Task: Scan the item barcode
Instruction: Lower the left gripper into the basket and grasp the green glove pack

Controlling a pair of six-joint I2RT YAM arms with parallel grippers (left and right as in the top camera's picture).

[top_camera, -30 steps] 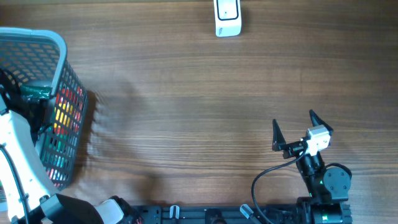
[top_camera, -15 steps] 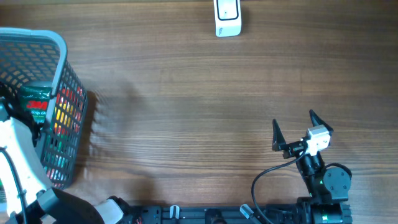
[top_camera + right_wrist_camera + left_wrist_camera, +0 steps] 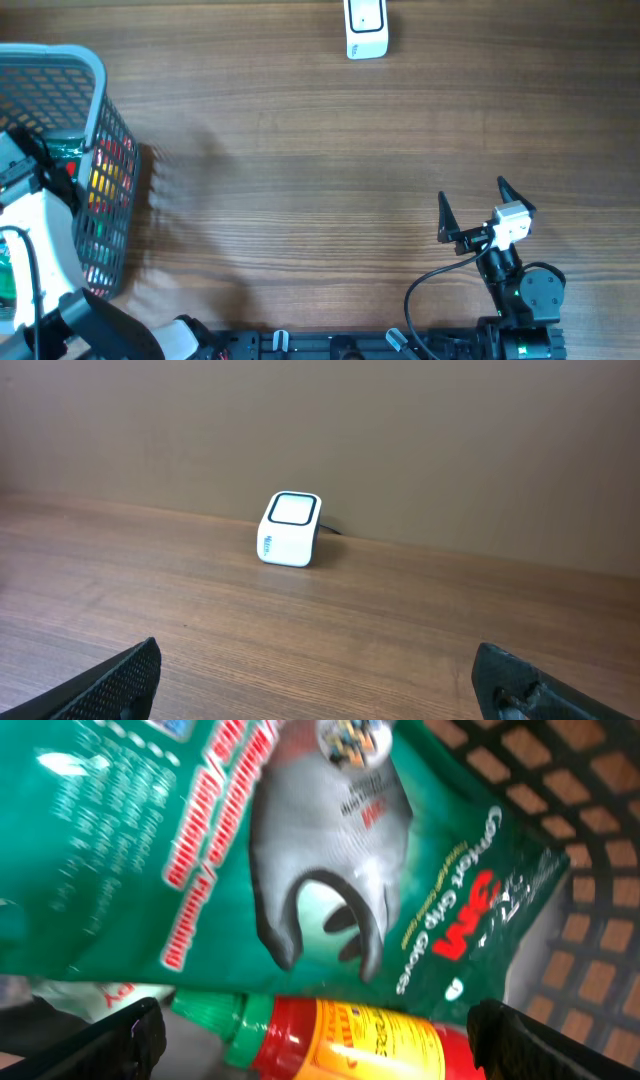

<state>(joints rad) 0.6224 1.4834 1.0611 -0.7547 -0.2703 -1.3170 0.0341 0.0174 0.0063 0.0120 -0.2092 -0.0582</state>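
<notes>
The left gripper (image 3: 315, 1025) hangs inside the grey mesh basket (image 3: 95, 75) at the left end of the bench (image 3: 300, 180), its jaws spread wide and holding nothing. That suits a reach for an item, since everything that could be scanned lies in the basket. The white scanner (image 3: 366, 28) stands well apart at the far edge of the bench, its window facing up, so whatever is lifted will probably have to be carried across and turned barcode-down over it. The right gripper (image 3: 472, 192) rests near its base with jaws equally wide and empty, pointed toward the scanner, seemingly waiting.

The overhead view gives the layout but little of the basket's contents: only a strip of green and some red and yellow through the mesh, with the left arm covering much of it. The left wrist view fills that in: a green glove packet (image 3: 200, 850) lies slanted on top, and a bottle (image 3: 360, 1035) with a green cap and a red and yellow label lies just below it, between the fingertips. No barcode is clearly readable there. The right wrist view shows the scanner's front face and dark-framed window (image 3: 291, 528).
</notes>
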